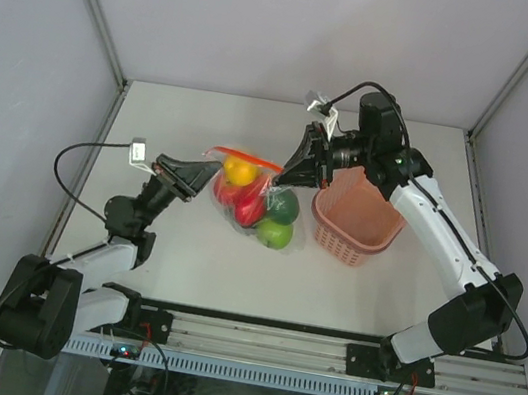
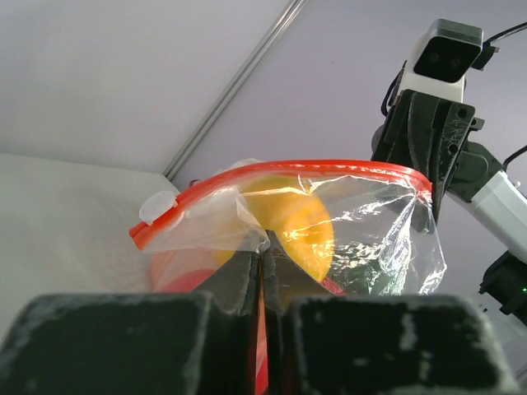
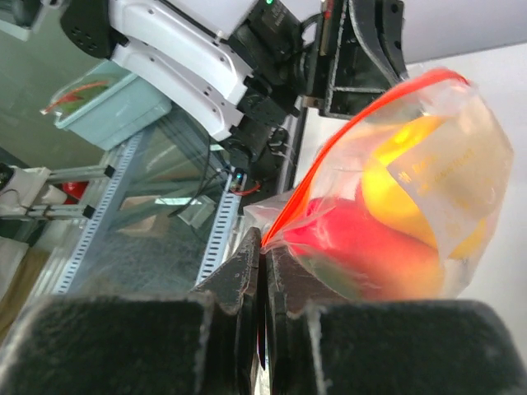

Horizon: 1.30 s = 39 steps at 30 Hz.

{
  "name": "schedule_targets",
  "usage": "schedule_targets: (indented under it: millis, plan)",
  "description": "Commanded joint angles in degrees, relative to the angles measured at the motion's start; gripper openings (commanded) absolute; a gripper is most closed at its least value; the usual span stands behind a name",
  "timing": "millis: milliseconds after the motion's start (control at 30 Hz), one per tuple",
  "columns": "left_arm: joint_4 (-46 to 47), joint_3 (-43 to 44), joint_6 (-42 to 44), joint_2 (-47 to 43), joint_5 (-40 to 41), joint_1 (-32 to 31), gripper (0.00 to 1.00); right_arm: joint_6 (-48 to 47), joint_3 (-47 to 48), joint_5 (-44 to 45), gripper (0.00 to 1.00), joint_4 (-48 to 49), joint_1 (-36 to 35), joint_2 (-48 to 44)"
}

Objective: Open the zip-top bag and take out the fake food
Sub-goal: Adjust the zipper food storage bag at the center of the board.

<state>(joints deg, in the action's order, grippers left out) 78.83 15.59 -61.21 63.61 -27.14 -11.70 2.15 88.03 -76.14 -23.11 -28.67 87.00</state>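
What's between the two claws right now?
The zip-top bag of fake food, pinched by left claw and right claw at opposite sides; the top view shows it.

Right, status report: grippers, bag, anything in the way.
Left gripper shut on the zip-top bag; right gripper shut on its zip-strip corner. Zip looks closed, fake food inside. Pink basket beside the bag, not blocking.

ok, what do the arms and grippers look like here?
The left arm and right arm have white shells and black joints. The left gripper and right gripper are black, two-fingered, wedge-shaped. Small white camera on each wrist, thin black cables looping off.
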Motion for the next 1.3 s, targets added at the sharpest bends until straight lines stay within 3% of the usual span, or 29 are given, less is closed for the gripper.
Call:
schedule_targets:
  millis: [0, 133, 233, 333, 467, 600, 767, 933, 1067, 1267]
  plan:
    - [2.64, 3.44, 4.35, -0.51, -1.36, 0.30, 0.00, -7.59, 0.87, 3.55, 0.00, -3.83, 0.30, -1.78]
    - [-1.61, 2.11, 12.53, -3.79, -2.78, 0.26, 0.00, -13.46, 1.34, 8.38, 0.00, -9.22, 0.28, -0.68]
    - [-15.16, 0.93, 24.00, -12.33, -1.26, -0.35, 0.00, -18.86, 2.41, 12.09, 0.00, -13.63, -0.18, 0.15]
    - [-35.13, 1.52, 40.03, -22.62, 4.87, -3.76, 0.00, -22.81, 4.21, 14.12, 0.21, -18.11, -0.47, 1.28]
    - [-47.28, 2.12, 54.19, -29.14, 12.93, -11.08, 0.00, -26.17, 8.39, 13.64, 0.58, -22.90, 0.11, 2.22]
    - [-59.69, 7.02, 61.92, -30.89, 14.74, -15.58, 0.00, -26.72, 10.96, 11.23, 0.73, -25.05, -0.08, 2.53]
    - [-75.13, 14.49, 69.05, -33.47, 14.03, -18.55, 0.00, -25.95, 10.59, 9.99, 0.75, -24.23, -4.27, 2.30]
    - [-93.39, 23.70, 83.59, -32.18, 13.05, -18.52, 0.00, -22.69, 10.19, 4.60, 0.76, -21.85, -5.66, 2.25]
    - [-94.40, 22.68, 89.72, -32.04, 11.60, -18.45, 0.00, -20.76, 7.58, 5.22, 0.76, -18.57, -6.19, 2.79]
    - [-88.24, 19.79, 89.85, -32.72, 9.96, -18.20, 0.00, -18.66, 2.04, 8.53, 0.75, -12.94, -7.13, 1.71]
